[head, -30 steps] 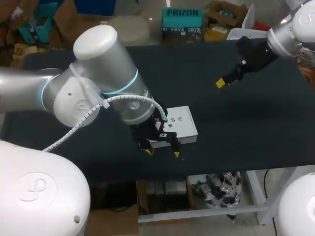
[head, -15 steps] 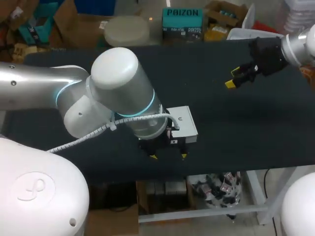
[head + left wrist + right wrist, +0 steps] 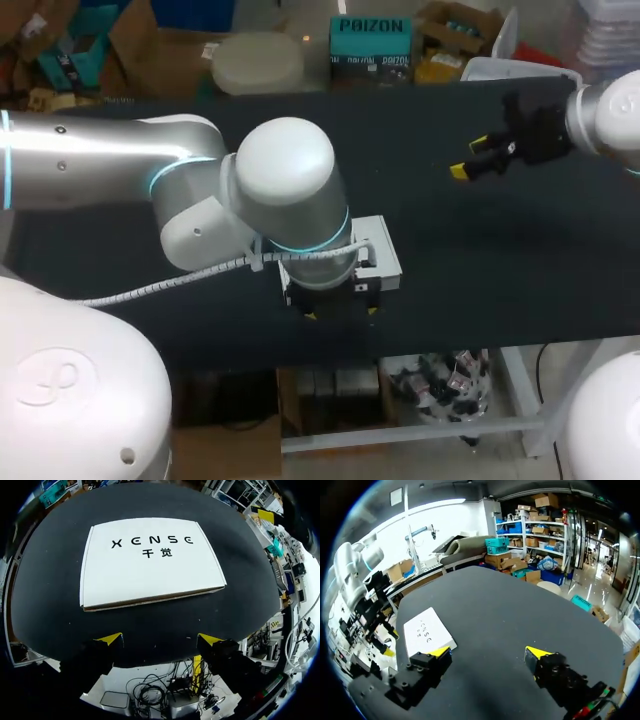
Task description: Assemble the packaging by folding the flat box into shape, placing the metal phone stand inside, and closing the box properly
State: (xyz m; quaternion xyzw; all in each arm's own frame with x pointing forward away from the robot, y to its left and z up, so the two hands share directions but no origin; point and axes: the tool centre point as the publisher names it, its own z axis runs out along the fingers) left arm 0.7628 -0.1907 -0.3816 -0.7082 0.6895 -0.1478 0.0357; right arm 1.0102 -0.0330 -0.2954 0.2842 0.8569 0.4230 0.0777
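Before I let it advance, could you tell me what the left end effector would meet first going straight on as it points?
Most likely the bare black table just in front of the white box's near edge; depth is unclear, so the box might come first.

So the worktop [image 3: 500,260] is a big black matte surface that runs across pretty much the whole frame. Sitting directly on it is the flat white box [image 3: 385,255], lying printed side up in the lower middle, close to the front edge. A brown cardboard edge shows along one long side.
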